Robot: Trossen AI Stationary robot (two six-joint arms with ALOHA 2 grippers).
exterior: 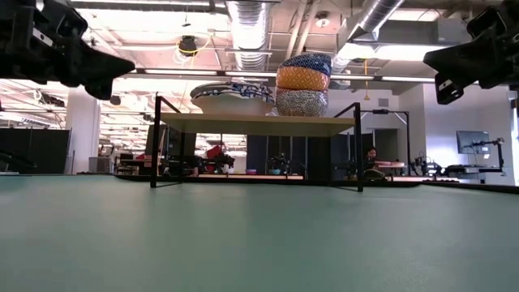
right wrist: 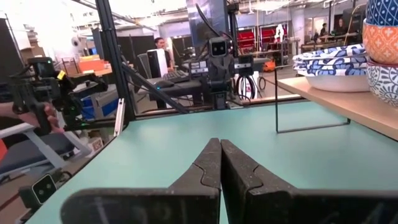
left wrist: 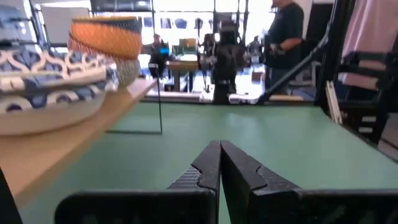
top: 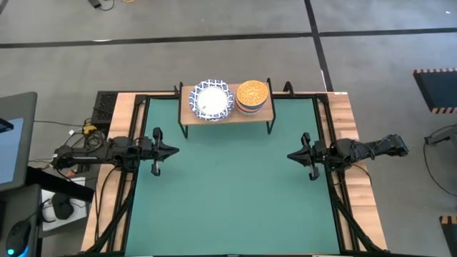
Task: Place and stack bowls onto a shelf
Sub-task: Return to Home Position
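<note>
The left fingers (left wrist: 202,169) were shut on nothing over the counter's (top: 228,193) left edge; the right fingers (right wrist: 202,169), likewise closed and empty, hung over its right edge; both were well apart from the shelf (top: 243,117) at the far side; on it sat a stack of white bowls (top: 211,100) on the left, with a stack of smaller bowls (top: 252,94) just beside it; every bowl in view was shelved, so the stacking looked done; only parking the arms seemed left.

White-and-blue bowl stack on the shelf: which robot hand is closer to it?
Left. The left hand, shut, hovers over the table off the shelf end where the white-and-blue bowl stack stands. The right hand, also shut, is off the far end, nearer the orange-topped stack.
</note>
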